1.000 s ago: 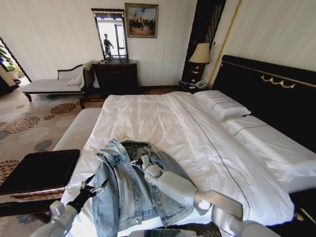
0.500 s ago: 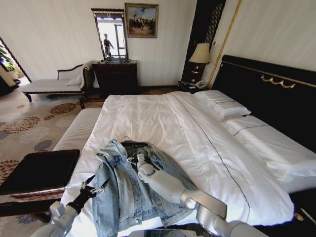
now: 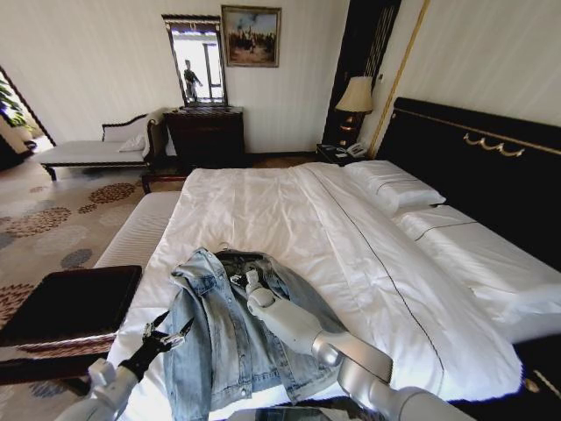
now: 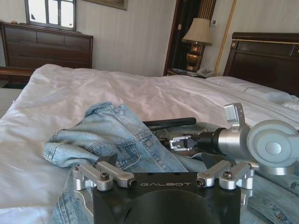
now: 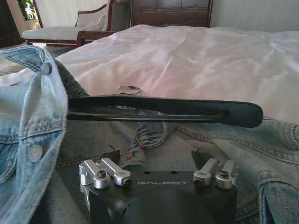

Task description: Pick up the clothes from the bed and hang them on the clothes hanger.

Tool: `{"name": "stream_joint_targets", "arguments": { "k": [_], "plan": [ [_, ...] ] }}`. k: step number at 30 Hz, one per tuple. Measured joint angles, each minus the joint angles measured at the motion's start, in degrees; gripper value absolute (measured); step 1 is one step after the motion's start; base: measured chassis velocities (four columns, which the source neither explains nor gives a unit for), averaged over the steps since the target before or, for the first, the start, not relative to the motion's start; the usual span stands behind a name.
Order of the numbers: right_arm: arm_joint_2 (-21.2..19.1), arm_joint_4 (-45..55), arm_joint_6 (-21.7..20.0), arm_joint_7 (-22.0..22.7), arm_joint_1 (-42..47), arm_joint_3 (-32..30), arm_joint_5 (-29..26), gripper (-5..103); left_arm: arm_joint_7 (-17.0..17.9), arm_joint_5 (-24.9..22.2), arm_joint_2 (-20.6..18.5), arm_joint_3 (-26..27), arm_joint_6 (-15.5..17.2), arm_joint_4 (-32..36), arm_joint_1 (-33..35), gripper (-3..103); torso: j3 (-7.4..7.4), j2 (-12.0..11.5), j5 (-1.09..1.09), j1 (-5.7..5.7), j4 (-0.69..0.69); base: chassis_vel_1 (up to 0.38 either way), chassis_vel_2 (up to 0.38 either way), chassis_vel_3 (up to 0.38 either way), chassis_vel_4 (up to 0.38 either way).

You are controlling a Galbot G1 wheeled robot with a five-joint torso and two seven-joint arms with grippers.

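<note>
A light-blue denim jacket, the clothes (image 3: 223, 338) (image 4: 117, 135) (image 5: 28, 116), lies crumpled near the front edge of the white bed (image 3: 289, 210). A black clothes hanger (image 5: 163, 111) (image 4: 170, 122) rests on the jacket's collar area, its metal hook (image 5: 128, 88) pointing toward the sheet. My right gripper (image 3: 251, 279) (image 5: 155, 156) (image 4: 181, 142) is open and low over the collar, just short of the hanger's bar. Beside the jacket's left edge, over the bed's edge, my left gripper (image 3: 165, 333) is open and holds nothing.
A dark flat-topped bench (image 3: 70, 303) stands left of the bed's corner, with a pale padded bench (image 3: 140, 228) behind it. White pillows (image 3: 394, 189) lie against the black headboard (image 3: 473, 167). A dresser (image 3: 206, 136) and a lamp (image 3: 355, 96) stand at the far wall.
My right forearm and elbow have swung left and lower, while its gripper has shifted a little over the jacket's collar. The left arm and the jacket have not moved.
</note>
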State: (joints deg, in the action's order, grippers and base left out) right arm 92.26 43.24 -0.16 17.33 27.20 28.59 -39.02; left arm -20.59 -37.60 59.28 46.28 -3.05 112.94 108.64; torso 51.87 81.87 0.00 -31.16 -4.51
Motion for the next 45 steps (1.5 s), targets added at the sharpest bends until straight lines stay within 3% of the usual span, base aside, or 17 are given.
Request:
{"name": "stream_joint_targets", "arguments": {
  "k": [16,27,45],
  "plan": [
    [-0.1,-1.8,1.5,-1.5,-0.7,0.0,-1.5,86,-0.1,0.1,0.0,0.4,0.1,0.3,0.5,100,0.0,0.0,0.01,0.0,0.01,0.0,0.0,0.0,0.0],
    [-0.1,3.6,1.8,-1.5,0.0,1.3,-4.0,86,-0.3,-0.1,0.0,0.6,0.1,0.4,0.7,100,0.0,0.0,0.0,0.01,0.01,0.0,0.0,0.0,0.0],
    [-0.1,-4.7,4.8,-4.6,-4.2,3.9,-4.7,84,-0.3,0.1,0.1,0.2,0.1,0.2,0.0,100,0.0,0.0,0.01,0.01,0.01,0.0,0.0,0.0,0.0]
  ]
}}
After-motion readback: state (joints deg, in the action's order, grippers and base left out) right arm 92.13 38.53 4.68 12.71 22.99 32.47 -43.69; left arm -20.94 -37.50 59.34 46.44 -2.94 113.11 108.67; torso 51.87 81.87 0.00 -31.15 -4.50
